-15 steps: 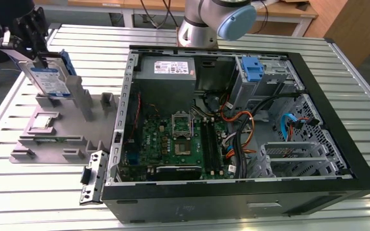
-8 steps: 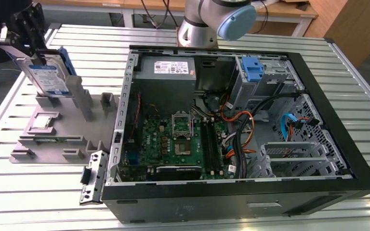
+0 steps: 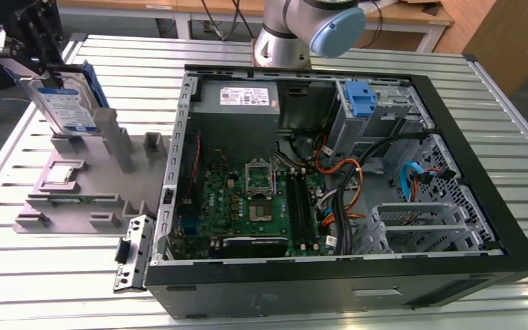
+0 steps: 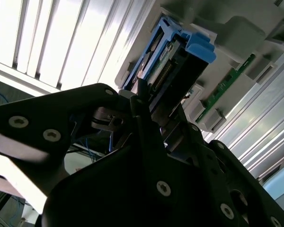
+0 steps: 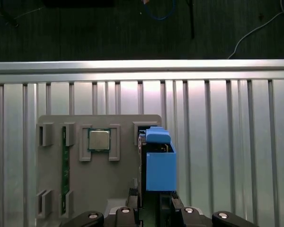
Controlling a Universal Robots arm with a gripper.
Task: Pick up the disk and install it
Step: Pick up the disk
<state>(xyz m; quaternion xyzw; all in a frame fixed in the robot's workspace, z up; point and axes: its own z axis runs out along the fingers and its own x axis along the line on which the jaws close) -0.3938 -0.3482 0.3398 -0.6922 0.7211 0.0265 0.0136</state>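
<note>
Hand [image 3: 49, 74] clamped on the top end of the disk [image 3: 65, 106]. In both wrist views the dark fingers [image 4: 144, 111] flank it. The disk hangs straight below the hand, long axis upright with a slight lean, label face toward the exterior camera, blue carrier on its edges. Its lower end is among the posts of the grey fixture [image 3: 80, 206]; whether it is seated there cannot be told.

Beneath the hand, the fixture holds a square chip [image 5: 99, 140] in a pocket and a green memory stick [image 5: 65, 161] in a slot.

Open computer case [image 3: 484, 179], well apart from the hand on the desk [image 3: 44, 289], contains the motherboard [image 3: 245, 206].
</note>
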